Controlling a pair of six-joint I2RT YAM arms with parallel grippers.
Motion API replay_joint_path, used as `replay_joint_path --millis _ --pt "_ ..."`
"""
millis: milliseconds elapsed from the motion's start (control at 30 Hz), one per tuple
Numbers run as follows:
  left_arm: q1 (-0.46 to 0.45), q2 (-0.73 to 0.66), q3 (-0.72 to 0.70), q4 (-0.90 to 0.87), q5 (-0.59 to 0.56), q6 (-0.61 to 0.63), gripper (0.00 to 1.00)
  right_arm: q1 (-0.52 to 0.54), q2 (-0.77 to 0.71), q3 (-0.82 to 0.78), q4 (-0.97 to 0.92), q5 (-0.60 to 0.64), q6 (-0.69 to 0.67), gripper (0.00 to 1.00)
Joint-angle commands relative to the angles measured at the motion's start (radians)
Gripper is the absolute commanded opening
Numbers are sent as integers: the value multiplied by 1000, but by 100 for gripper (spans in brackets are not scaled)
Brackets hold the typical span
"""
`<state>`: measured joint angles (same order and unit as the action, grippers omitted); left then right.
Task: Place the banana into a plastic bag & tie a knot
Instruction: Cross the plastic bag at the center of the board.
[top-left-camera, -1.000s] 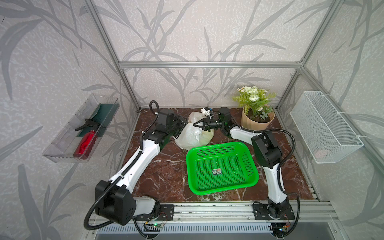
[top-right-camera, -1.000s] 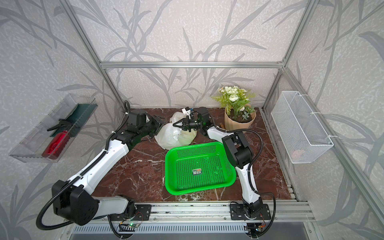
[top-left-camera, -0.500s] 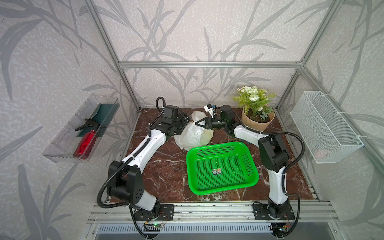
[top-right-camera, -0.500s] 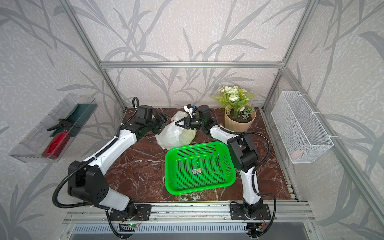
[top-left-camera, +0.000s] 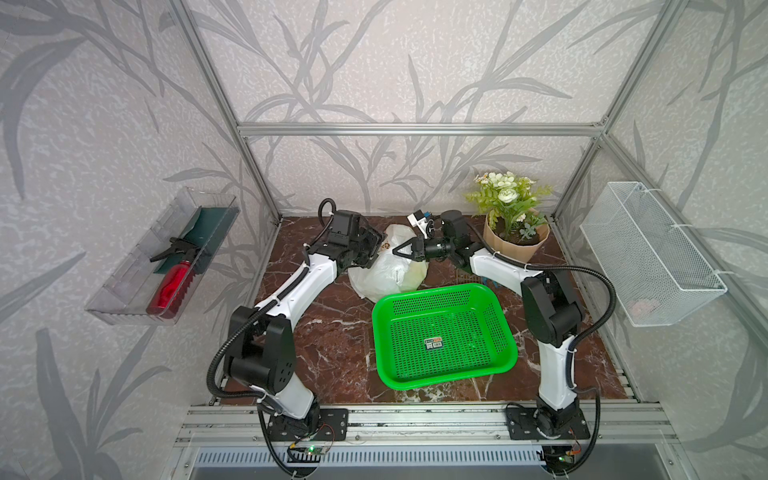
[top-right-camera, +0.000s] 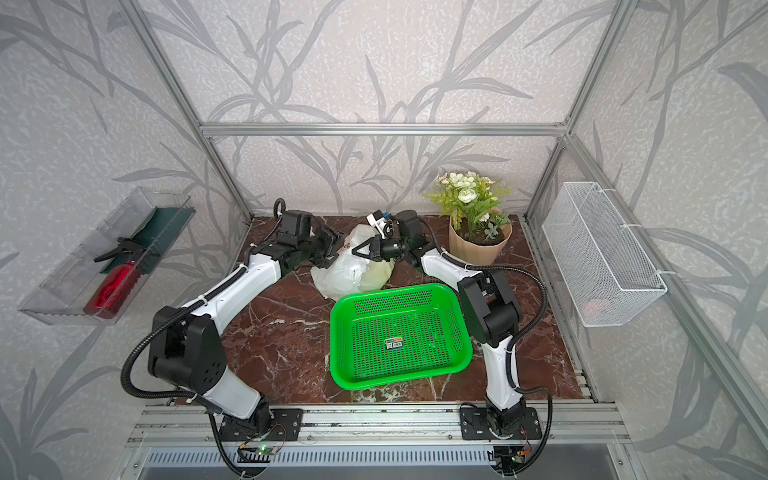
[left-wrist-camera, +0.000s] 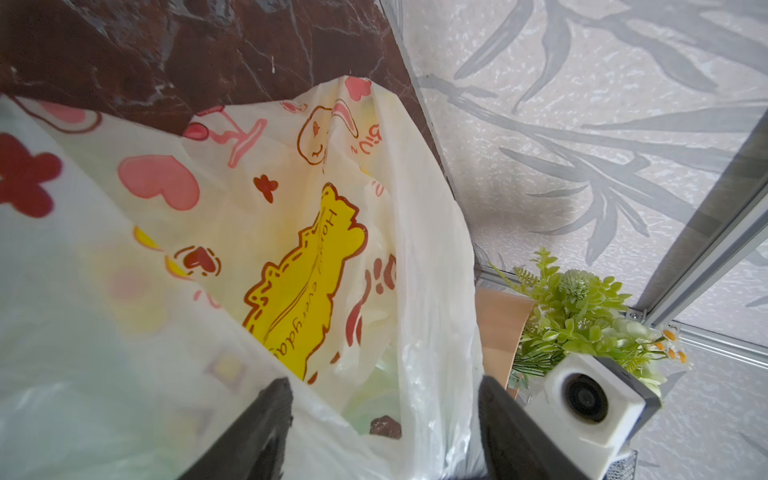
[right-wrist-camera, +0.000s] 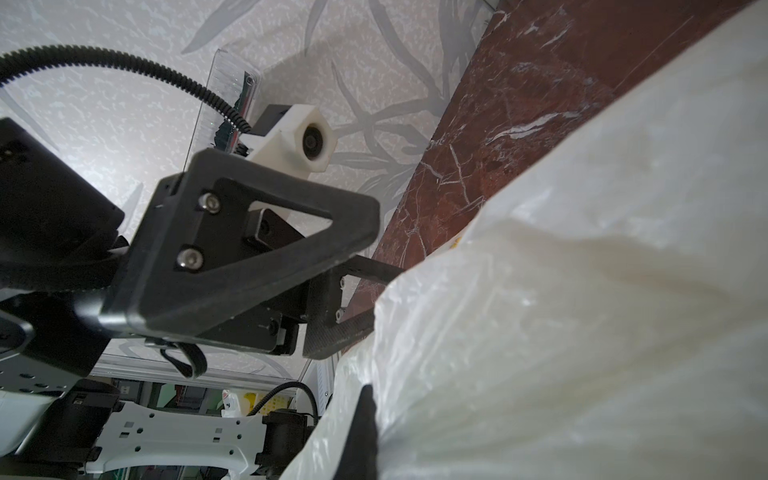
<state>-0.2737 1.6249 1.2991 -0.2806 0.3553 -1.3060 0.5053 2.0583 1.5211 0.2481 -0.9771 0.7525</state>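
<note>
A marbled table (top-left-camera: 332, 332) is enclosed by leaf-patterned walls. The bag (top-left-camera: 386, 274) is found just behind the basket (top-left-camera: 432, 291), at its far rim. The banana (top-left-camera: 413, 272) is judged to be the yellowish shape seen through the film, so bagging seems done. No knot is seen, so tying is left. The left fingers (left-wrist-camera: 270, 415) are spread, with loose film between them. The right fingers (right-wrist-camera: 365, 432) are clenched against the bag; whether film is pinched cannot be told. "everyday" and "Biu" are read on the bag; the basket's label is too small.
</note>
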Motion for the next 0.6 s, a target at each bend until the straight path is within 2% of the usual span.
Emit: replay_joint_path --millis 0,167,300,333,467,567 --pt "-5 8 0 -5 80 -101 68 7 -17 33 0 -20 -11 0" --pt "-4 8 -50 72 33 -191 67 24 0 55 21 -33 11 0" --pt "-4 57 -14 96 17 -208 64 32 2 49 30 -41 15 0" --pt "-4 66 -17 121 17 -222 59 33 0 45 34 -41 19 0" --pt "-5 88 -13 162 29 -245 27 33 -12 31 35 -34 15 0" --pt "-6 66 -34 162 13 -248 11 33 -13 31 37 -34 15 0"
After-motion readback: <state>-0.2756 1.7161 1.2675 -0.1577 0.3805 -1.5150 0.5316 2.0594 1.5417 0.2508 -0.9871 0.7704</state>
